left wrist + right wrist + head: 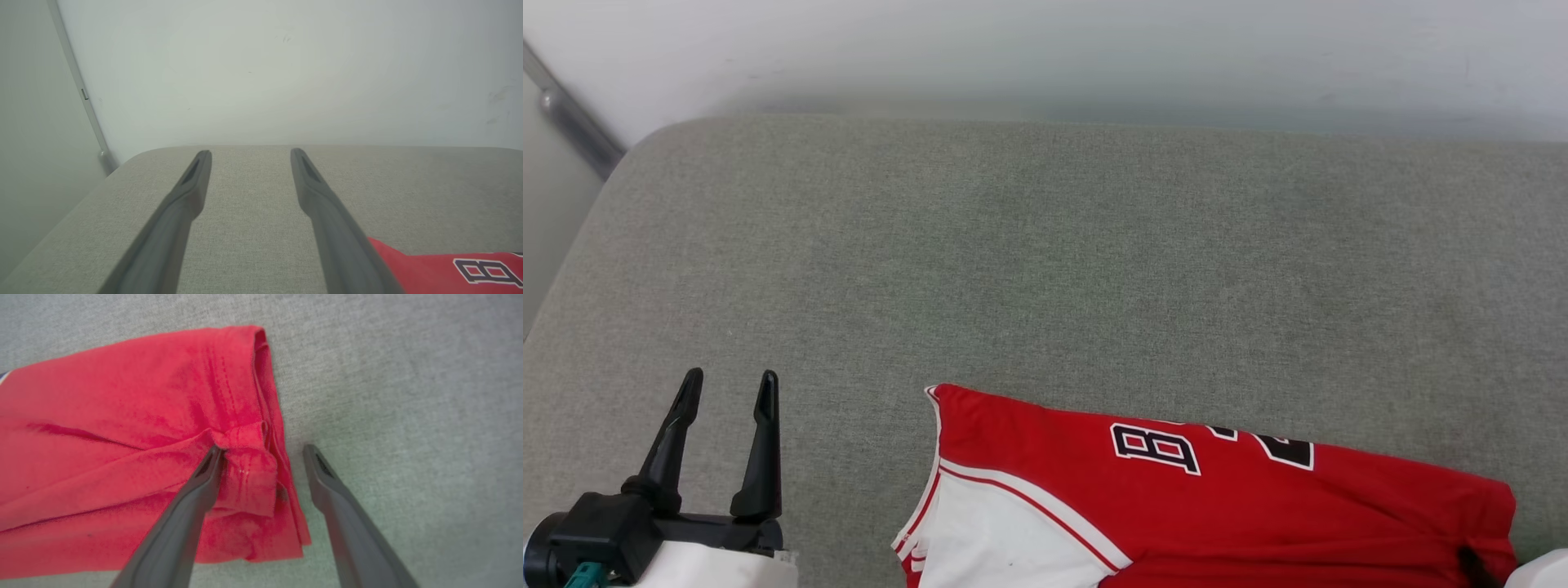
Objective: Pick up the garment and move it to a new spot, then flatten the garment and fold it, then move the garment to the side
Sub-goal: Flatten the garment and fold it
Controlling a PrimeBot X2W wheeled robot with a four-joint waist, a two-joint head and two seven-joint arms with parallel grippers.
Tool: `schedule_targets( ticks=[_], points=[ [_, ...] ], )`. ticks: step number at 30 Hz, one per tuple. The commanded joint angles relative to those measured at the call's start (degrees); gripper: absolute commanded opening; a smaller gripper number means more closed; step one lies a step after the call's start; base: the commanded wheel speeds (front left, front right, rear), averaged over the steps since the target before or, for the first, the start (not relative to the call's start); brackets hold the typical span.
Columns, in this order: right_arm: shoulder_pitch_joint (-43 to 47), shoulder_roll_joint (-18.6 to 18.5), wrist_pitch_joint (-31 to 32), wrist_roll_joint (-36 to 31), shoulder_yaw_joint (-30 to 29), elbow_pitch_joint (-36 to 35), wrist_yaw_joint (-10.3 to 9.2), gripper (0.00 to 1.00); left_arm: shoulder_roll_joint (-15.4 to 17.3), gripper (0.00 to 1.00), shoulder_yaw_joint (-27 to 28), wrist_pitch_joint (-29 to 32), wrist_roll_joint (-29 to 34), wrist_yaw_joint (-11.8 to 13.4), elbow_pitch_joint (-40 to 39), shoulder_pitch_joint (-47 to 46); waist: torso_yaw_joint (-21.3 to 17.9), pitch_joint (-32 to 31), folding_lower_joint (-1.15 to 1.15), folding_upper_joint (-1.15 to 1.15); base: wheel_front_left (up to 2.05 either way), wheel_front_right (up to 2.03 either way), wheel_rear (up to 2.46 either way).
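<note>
The garment (1217,506) lies folded on the grey padded surface (1045,269) at the near edge of the head view. It is red, with a white sleeve panel at its left and black lettering on top. My left gripper (730,377) is open over bare surface, well to the left of the garment. In the left wrist view that gripper (250,153) has nothing between its fingers, and the garment (433,269) shows at the lower right. My right gripper (263,451) is open at the garment's (122,428) hemmed right end. One fingertip rests on a fabric fold, the other over the surface.
A pale wall (1045,57) runs along the surface's far edge. At the far left a metal rail (572,122) slants down past the rounded corner. Bare grey surface stretches beyond the garment and to its left. A pale part of my right arm (1543,572) is at the lower right corner.
</note>
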Motion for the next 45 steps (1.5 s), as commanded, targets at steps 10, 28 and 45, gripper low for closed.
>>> schedule_targets(
  ticks=[10,28,45],
  points=[
    [-0.5,2.4,1.0,4.0,6.9,6.3,0.36,1.00,-4.2,1.00,3.4,-0.1,3.5,-4.1,2.3,-1.5,0.4,1.5,0.00,0.00,0.00,0.00,0.00],
    [-2.3,-5.6,-5.4,0.3,2.8,4.7,-0.16,0.00,-6.1,1.00,4.2,-0.1,5.2,-5.4,3.7,-1.0,-0.2,-0.2,0.00,0.00,0.00,0.00,0.00],
    [-2.5,-5.7,-4.8,-2.4,-1.4,-1.3,-0.03,0.00,-5.6,1.00,3.9,-0.1,4.9,-5.5,3.6,0.4,-1.9,-2.5,0.00,0.00,0.00,0.00,0.00]
  ],
)
